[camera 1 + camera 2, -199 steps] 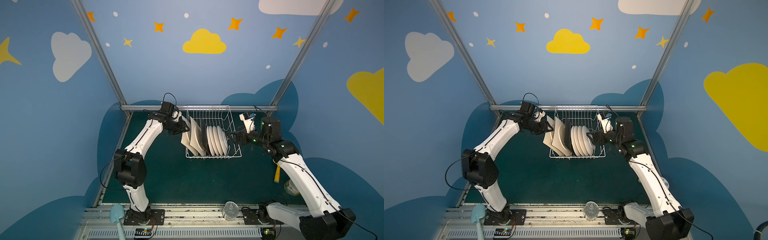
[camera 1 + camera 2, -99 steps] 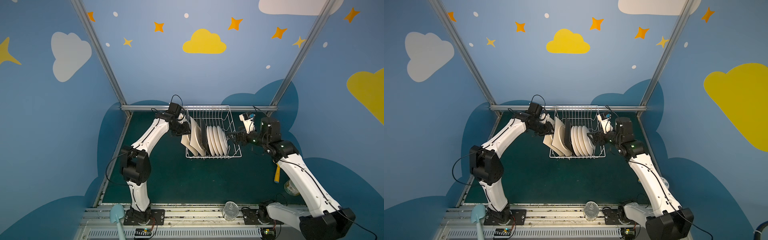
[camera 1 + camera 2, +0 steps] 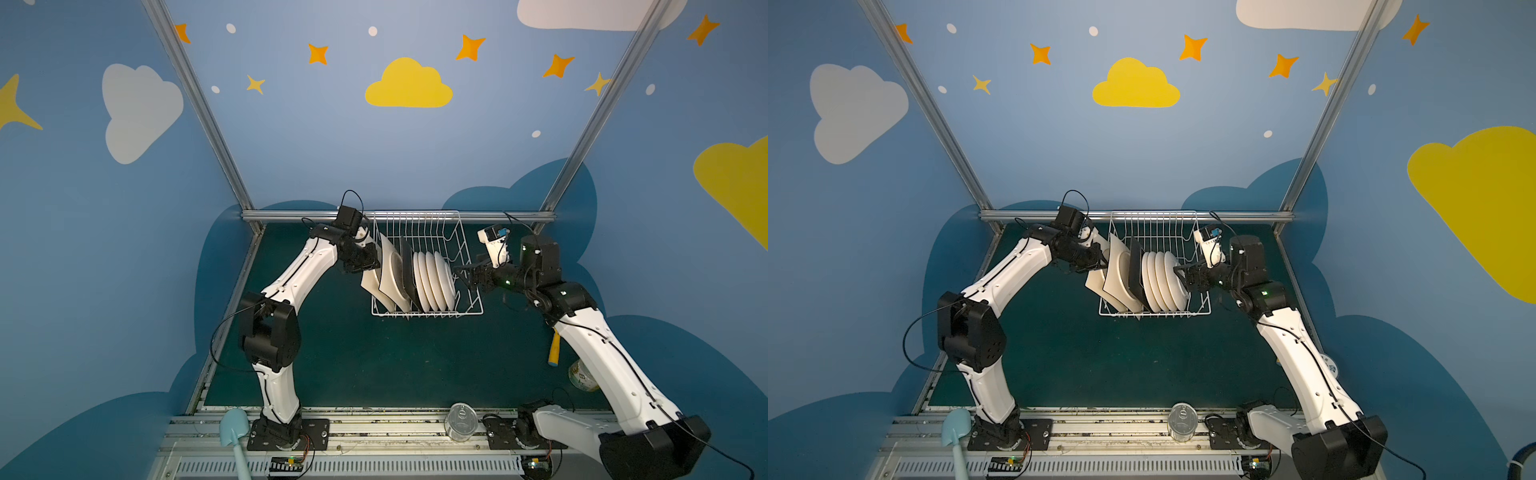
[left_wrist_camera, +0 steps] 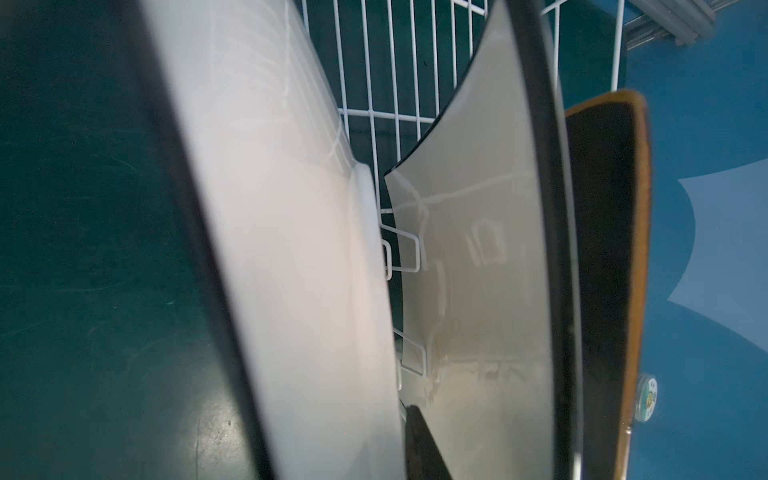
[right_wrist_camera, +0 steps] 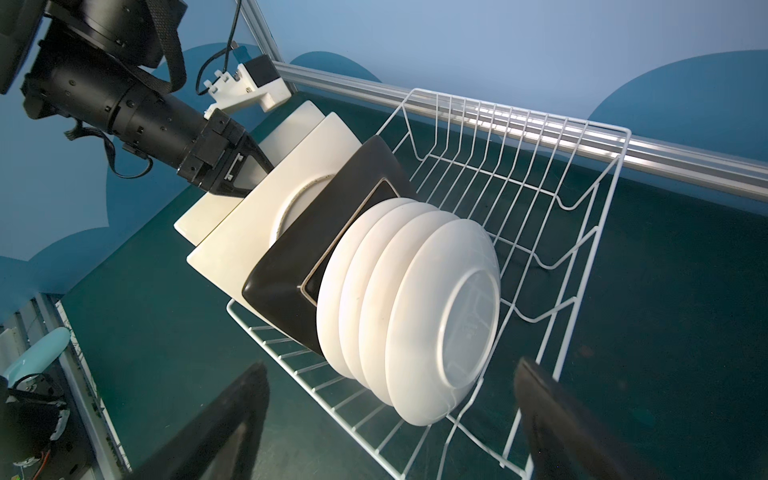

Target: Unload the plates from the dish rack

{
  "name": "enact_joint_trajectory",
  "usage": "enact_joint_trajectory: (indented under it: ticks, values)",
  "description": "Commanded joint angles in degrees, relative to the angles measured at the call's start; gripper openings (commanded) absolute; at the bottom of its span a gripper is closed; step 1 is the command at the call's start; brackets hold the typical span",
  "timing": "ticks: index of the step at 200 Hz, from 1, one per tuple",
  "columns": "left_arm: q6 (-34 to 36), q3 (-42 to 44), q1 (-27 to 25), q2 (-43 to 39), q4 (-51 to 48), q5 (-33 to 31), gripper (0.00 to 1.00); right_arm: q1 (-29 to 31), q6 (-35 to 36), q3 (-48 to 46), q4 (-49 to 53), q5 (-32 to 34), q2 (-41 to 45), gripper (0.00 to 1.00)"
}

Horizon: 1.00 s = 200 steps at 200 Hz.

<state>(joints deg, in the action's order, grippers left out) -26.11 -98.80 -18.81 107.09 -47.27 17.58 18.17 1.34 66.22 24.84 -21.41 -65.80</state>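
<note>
The left end effector (image 3: 376, 258) pinches the outer cream plate (image 5: 203, 218) (right end effector (image 3: 461, 277) gapes empty), so lift it straight along its slot, clear of the neighbouring cream plate (image 5: 249, 237) and dish rack (image 5: 515, 109).

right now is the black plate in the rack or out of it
In. The black plate stands on edge inside the dish rack, between a cream square plate and the four round white plates.

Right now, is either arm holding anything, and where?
Left gripper jaws straddle the outermost cream plate at its upper edge; clamped or not, cannot tell. Right gripper open, empty.
</note>
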Motion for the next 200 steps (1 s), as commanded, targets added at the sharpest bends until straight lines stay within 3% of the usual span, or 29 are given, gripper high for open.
enact_joint_trajectory:
  ticks: [1, 43, 200]
  values:
    - [-1.33, 1.74, -0.23, -2.16, 0.47, 0.17, 0.19, 0.2, 0.14, -0.65, -1.02, 0.76, 1.63, 0.92]
    - [-2.42, 2.39, -0.19, -3.21, 1.47, 1.55, 0.03, 0.25, -0.21, -0.74, -1.29, 0.84, 1.99, 0.92]
    - [-2.08, 0.93, 2.8, -14.48, 0.57, 4.06, 0.03, 0.37, -0.64, 0.34, -0.41, 1.21, 2.69, 0.92]
